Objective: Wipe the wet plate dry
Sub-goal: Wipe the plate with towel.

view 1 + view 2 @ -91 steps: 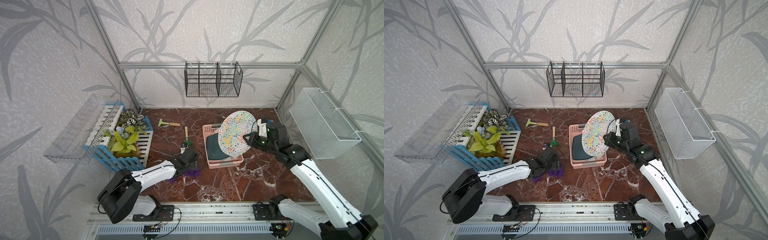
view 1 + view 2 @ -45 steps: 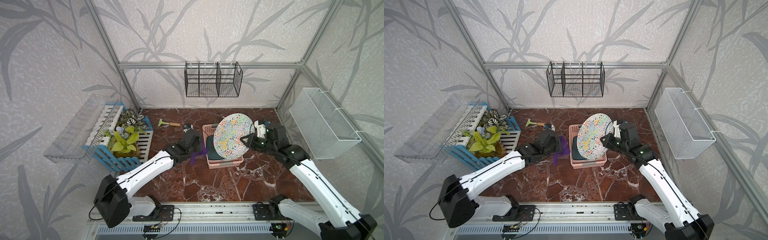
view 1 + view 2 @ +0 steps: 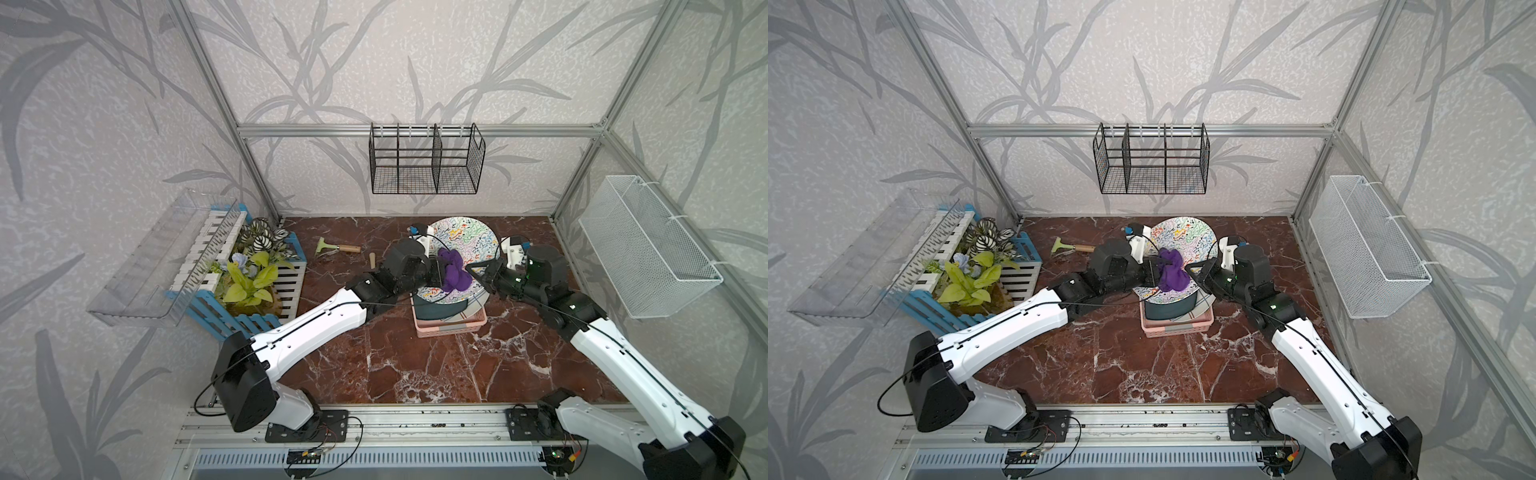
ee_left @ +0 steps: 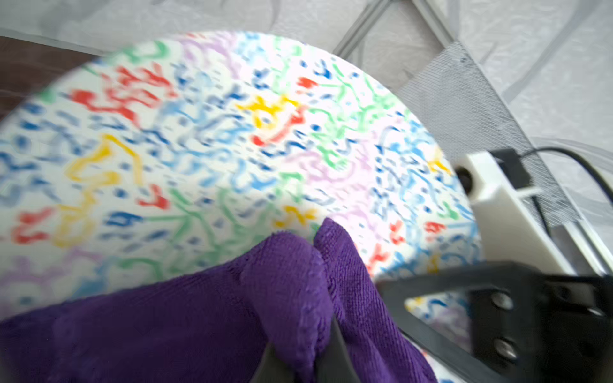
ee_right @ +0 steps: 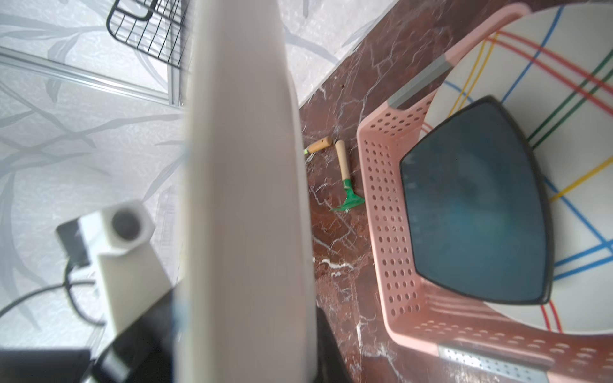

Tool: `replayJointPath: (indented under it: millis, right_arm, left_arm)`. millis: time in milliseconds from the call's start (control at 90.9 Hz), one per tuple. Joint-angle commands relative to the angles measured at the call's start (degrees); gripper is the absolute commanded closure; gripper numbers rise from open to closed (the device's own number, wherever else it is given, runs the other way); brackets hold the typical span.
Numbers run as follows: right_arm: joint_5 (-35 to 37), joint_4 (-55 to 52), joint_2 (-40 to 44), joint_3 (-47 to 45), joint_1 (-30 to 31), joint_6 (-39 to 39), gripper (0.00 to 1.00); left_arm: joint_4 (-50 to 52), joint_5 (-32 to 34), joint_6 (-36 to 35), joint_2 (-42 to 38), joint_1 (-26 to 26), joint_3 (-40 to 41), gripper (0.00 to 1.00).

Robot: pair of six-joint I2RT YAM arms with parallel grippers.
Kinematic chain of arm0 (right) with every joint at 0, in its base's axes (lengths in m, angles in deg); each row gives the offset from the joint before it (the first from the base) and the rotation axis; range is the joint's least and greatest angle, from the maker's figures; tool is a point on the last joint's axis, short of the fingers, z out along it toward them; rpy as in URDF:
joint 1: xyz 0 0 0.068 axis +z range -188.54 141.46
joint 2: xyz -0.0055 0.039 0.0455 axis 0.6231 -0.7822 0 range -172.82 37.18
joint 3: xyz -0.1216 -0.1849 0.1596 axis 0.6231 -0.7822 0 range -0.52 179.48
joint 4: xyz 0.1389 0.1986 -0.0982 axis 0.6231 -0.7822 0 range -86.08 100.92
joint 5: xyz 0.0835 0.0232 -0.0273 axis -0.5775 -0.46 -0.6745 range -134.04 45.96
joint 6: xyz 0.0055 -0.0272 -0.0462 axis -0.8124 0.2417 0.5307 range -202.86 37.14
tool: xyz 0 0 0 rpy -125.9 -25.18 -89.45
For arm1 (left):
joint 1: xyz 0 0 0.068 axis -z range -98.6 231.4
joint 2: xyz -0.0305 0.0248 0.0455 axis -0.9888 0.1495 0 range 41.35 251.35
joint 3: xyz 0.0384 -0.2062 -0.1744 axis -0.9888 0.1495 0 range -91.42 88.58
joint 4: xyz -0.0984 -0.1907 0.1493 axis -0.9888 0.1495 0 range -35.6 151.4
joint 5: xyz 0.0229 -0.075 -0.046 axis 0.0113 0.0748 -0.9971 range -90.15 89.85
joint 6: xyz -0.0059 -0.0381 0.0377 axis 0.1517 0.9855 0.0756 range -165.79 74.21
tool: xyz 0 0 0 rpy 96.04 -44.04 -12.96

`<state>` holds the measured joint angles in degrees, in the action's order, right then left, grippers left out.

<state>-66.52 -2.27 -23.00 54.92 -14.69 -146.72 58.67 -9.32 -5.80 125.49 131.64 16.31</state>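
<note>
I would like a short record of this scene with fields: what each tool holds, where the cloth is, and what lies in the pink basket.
left tool: shut on the purple cloth
right tool: shut on the rim of the patterned plate, held tilted above the basket
cloth position: against the plate's patterned face
pink basket: dark plate lying on a striped plate
plate dryness: cannot tell

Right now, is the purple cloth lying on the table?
No, the left fingers hold the purple cloth up at the colourful plate.
</note>
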Motion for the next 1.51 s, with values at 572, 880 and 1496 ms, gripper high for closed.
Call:
replayJointPath:
  millis: [572,880,1496]
  right_arm:
    - [-21.9,12.1,2.0,8.2,8.1,9.1,1.0]
    - [-12.3,15.1,1.4,11.0,-0.9,2.9,1.0]
    - [-18.7,15.7,4.0,7.9,8.7,7.1,1.0]
  left_arm:
    - [5.7,-4.9,-4.9,1.7,-12.9,-6.6,1.0]
    - [8.4,-11.7,-8.3,8.2,-5.7,-13.7,1.0]
    - [1.6,-10.4,-3.5,-0.4,-18.8,-3.8,1.0]
